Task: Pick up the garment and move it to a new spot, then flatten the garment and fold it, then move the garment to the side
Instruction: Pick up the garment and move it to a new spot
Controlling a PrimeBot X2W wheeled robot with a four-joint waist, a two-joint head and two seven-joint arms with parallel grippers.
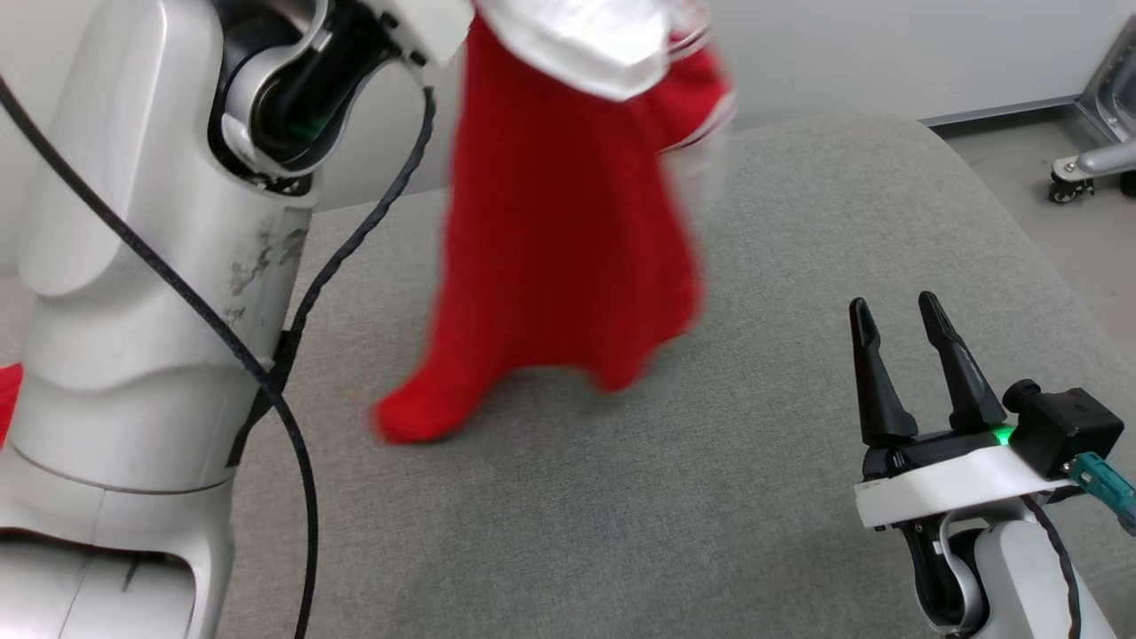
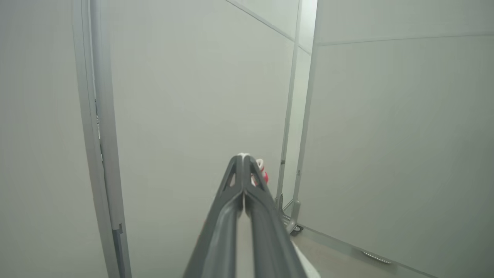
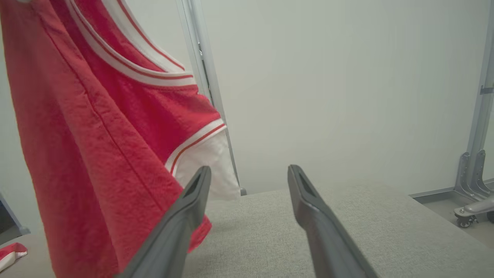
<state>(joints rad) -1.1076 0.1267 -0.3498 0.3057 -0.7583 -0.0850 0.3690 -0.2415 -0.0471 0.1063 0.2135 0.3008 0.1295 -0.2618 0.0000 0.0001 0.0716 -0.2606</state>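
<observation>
The garment is a red top with white sleeves and white and red trim. It hangs from above the grey padded table, and its lowest corner reaches down to the table surface. My left gripper is raised and shut, with a bit of the garment pinched at its fingertips. Low at the right over the table, my right gripper stands open and empty. In the right wrist view the garment hangs just left of the right gripper, beside the left finger.
My left arm and its black cable fill the left side. A small red and white piece of cloth lies at the table's far left. A wheeled metal stand sits on the floor beyond the table's right edge. Pale wall panels stand behind.
</observation>
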